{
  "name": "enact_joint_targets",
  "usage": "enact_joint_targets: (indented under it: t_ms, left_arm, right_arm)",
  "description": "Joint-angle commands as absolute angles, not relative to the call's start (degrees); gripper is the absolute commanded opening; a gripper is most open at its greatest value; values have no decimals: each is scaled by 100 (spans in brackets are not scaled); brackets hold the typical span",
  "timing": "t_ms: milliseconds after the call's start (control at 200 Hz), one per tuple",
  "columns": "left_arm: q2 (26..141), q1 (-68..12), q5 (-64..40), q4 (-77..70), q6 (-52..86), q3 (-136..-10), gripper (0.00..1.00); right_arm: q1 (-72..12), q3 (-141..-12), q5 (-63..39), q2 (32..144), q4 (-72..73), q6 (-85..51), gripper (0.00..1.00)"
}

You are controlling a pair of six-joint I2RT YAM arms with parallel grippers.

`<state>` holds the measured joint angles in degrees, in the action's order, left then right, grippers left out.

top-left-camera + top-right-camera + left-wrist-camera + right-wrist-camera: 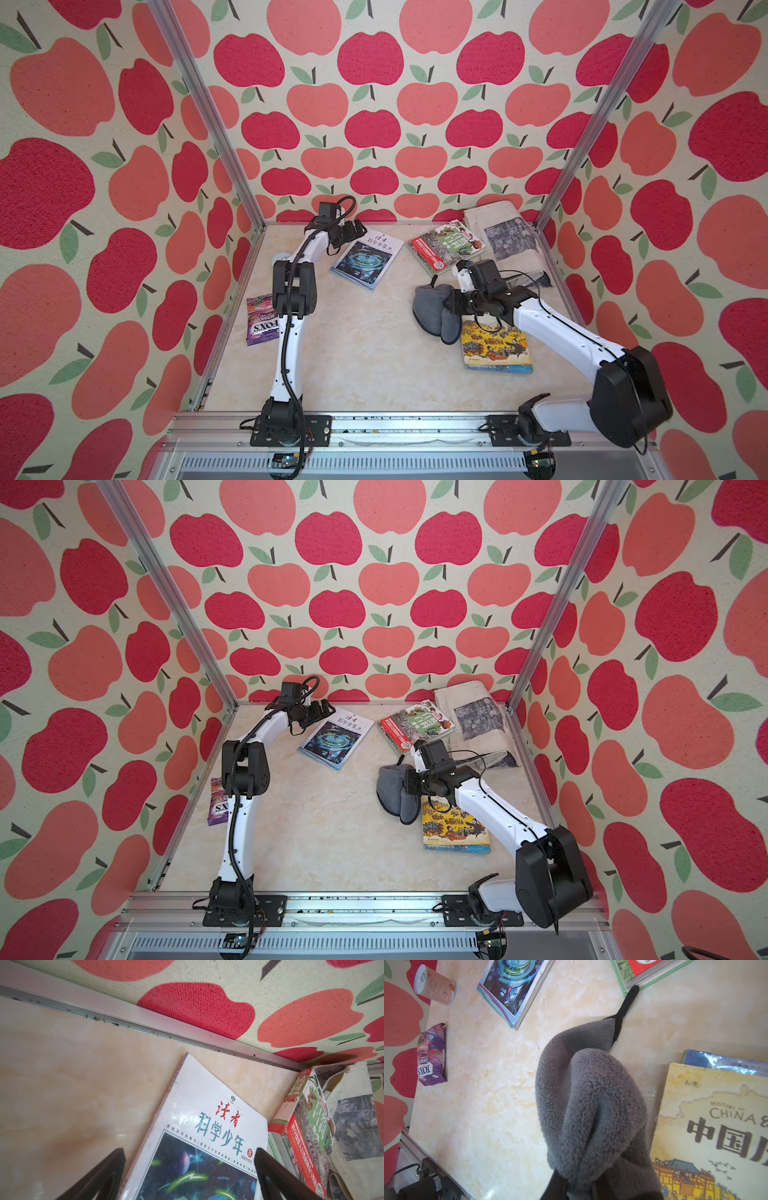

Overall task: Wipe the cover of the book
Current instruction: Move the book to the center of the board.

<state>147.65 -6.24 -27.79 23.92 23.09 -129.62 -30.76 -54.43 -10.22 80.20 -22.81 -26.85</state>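
Note:
A white book (365,259) (334,737) with a blue space picture lies flat at the back of the table. My left gripper (357,228) (324,710) (189,1151) stands open over its far end; the cover (207,1126) shows between the dark fingers. My right gripper (451,301) (409,781) (591,1188) is shut on a grey fleece cloth (432,311) (395,789) (591,1105). The cloth hangs in a bunch and hides the right fingers. It sits right of the table's middle, beside a yellow China-history book (496,349) (716,1126).
A green and red book (444,247) (307,1126) lies right of the white one, next to a printed fabric bag (503,237) in the back right corner. A purple candy bag (262,320) (431,1055) and a small can (436,986) sit by the left rail.

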Motion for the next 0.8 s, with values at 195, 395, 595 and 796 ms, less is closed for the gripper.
enact_joint_targets:
  t_ms: [195, 395, 595, 796]
  left_arm:
    - [15335, -475, -3842, 2850, 2477, -13533, 98]
    - [15223, -558, -4719, 2859, 2598, -13083, 87]
    - [14210, -751, -4803, 1681, 2895, -11167, 77]
    - [13425, -725, -5214, 362, 3624, -9666, 50]
  right_arm:
    - [-3082, -6164, -1160, 8755, -1919, -2429, 16]
    - [-2798, -6858, -975, 9343, -1889, -2242, 16]
    - [-2558, -7874, -1235, 10579, -1702, -2124, 16]
    - [-2641, -7887, -1583, 10881, -1404, -2381, 16]
